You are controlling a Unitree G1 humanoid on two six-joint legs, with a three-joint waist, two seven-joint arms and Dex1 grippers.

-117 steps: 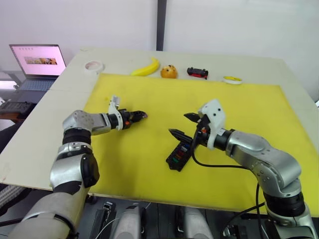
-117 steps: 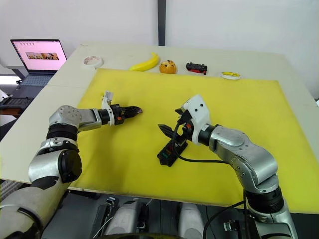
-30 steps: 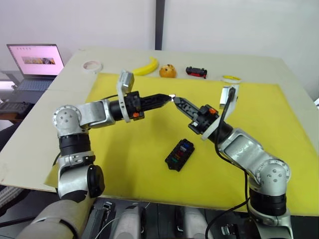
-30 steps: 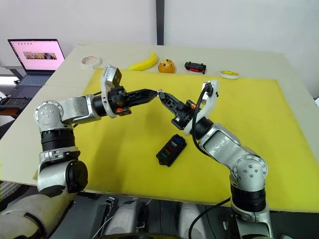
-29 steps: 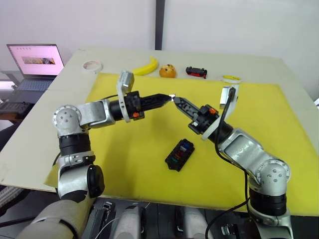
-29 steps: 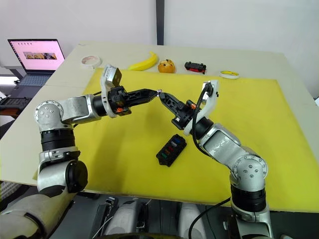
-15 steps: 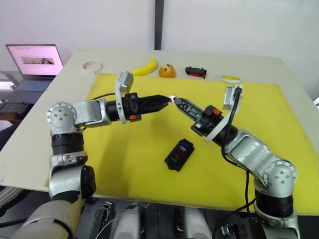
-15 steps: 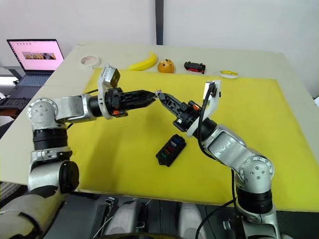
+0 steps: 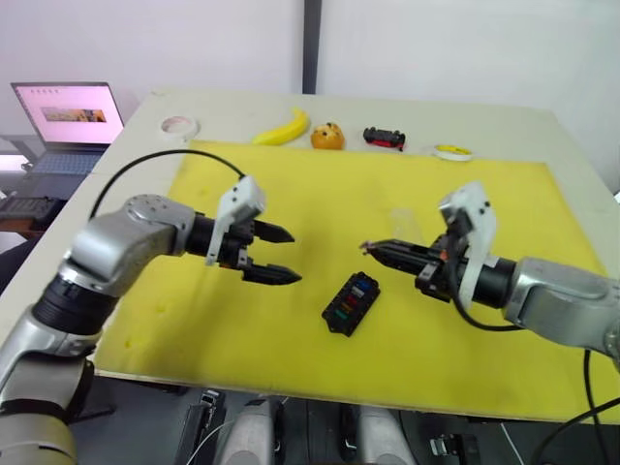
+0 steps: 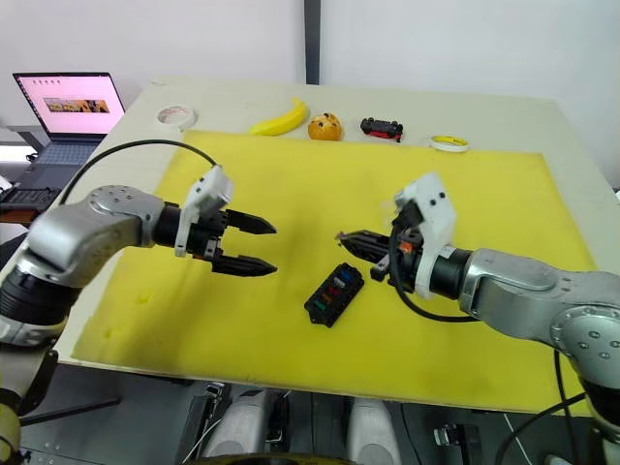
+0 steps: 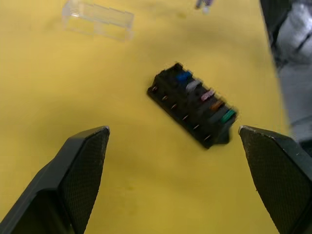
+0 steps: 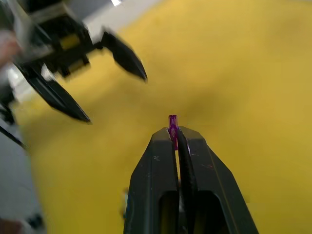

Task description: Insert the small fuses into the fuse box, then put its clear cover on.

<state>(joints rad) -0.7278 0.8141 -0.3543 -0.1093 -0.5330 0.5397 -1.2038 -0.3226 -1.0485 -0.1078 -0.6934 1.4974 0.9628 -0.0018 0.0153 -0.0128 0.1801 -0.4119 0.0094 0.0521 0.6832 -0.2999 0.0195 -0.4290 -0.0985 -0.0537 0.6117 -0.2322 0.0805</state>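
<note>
The black fuse box (image 9: 351, 302) lies on the yellow mat (image 9: 291, 184) with several coloured small fuses (image 11: 215, 104) in its slots. My right gripper (image 9: 366, 248) is shut on a tiny purple fuse (image 12: 172, 124) and hovers well above the mat. To the box's left, my left gripper (image 9: 293, 258) stands wide open and empty above the mat. The clear cover (image 11: 97, 19) lies flat on the mat beyond the box.
Along the table's back edge sit a white tape roll (image 9: 180, 127), a banana (image 9: 284, 129), an orange (image 9: 328, 138), a black-and-red toy car (image 9: 384, 139) and a yellow tape roll (image 9: 451, 152). A laptop (image 9: 68, 114) stands off to the left.
The two grippers met tip to tip above the mat. Now the left has opened and drawn back left, and the right has come down toward the fuse box with the purple fuse.
</note>
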